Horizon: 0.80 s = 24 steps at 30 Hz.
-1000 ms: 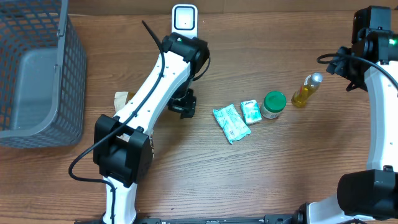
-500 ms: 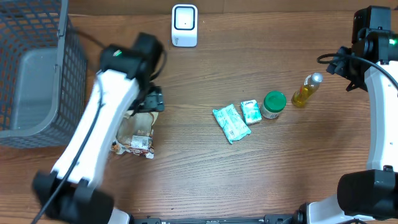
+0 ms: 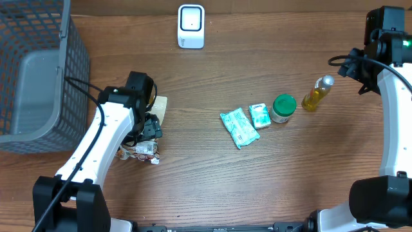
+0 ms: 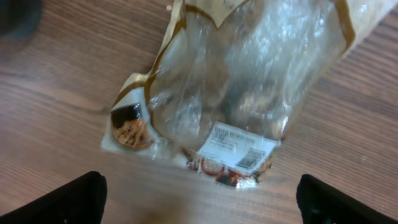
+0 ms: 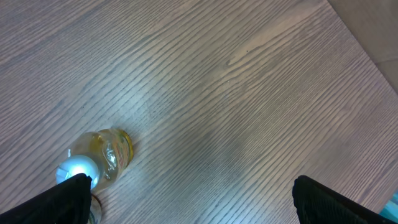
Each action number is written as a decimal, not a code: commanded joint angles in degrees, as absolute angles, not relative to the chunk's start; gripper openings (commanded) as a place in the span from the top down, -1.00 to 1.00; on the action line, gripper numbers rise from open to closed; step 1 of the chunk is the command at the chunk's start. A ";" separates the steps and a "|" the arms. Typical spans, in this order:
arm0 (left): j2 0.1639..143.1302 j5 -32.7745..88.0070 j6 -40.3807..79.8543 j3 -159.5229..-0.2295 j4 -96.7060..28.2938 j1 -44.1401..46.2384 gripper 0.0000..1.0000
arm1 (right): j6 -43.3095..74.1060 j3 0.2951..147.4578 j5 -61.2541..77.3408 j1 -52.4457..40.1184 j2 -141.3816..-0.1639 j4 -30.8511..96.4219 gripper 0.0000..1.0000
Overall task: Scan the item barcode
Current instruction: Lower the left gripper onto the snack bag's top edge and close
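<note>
Left hand (image 3: 149, 127) hangs directly over the clear snack bag (image 3: 139, 148), fingers spread wide and holding nothing; in the wrist view both fingertips sit at the lower corners of the frame, clear of the plastic. The bag lies flat on the bench (image 3: 212, 180) in the left half, near the wire basket (image 3: 38, 77). Seen from overhead its long axis runs from about 1 o'clock to 7 o'clock, with one end showing past the wrist at the 1 o'clock side and the printed end poking out at 7 o'clock. The white barcode label (image 4: 236, 144) faces up near that printed end.

The scanner (image 3: 191, 26) stands at the 12 o'clock edge of the bench, and from the left hand it lies at roughly 1 o'clock, well apart. So the line that matters is bag to scanner: the bag is right beneath this hand, and the carry would run up and to the right across open wood.

Right hand (image 5: 199, 208) is also open and empty, parked at the far 3 o'clock side beside the oil bottle (image 3: 317, 94), much farther from the bag. My judgement is that the left arm is the one placed to grasp, closing across the bag's short width so the label stays uncovered for the scanner window.
</note>
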<state>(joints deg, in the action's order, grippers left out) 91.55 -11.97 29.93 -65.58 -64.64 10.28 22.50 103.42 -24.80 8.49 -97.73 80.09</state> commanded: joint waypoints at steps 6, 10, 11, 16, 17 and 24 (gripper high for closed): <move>91.42 -10.98 28.45 -62.11 -58.59 9.30 -0.98 | 22.92 103.85 -24.95 8.49 -97.69 79.83 -1.00; 91.48 -11.11 25.32 -61.43 -56.62 9.28 -0.99 | 22.92 103.85 -24.95 8.49 -97.69 79.83 -1.00; 91.50 -11.09 24.80 -61.36 -56.42 9.28 -0.99 | 22.92 103.85 -24.95 8.49 -97.69 79.83 -1.00; 91.50 -11.07 23.66 -61.21 -56.05 9.28 -0.99 | 22.92 103.85 -24.95 8.49 -97.69 79.83 -1.00; 91.50 -11.09 22.24 -61.21 -55.75 9.28 -0.98 | 22.92 103.85 -24.95 8.49 -97.69 79.83 -1.00; 91.55 -11.07 21.34 -61.21 -53.67 8.27 -1.00 | 22.92 103.85 -24.95 8.49 -97.69 79.83 -1.00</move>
<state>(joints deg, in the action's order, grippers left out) 91.55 -11.33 23.24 -61.84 -54.02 9.47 22.48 103.42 -24.80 8.49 -97.73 80.07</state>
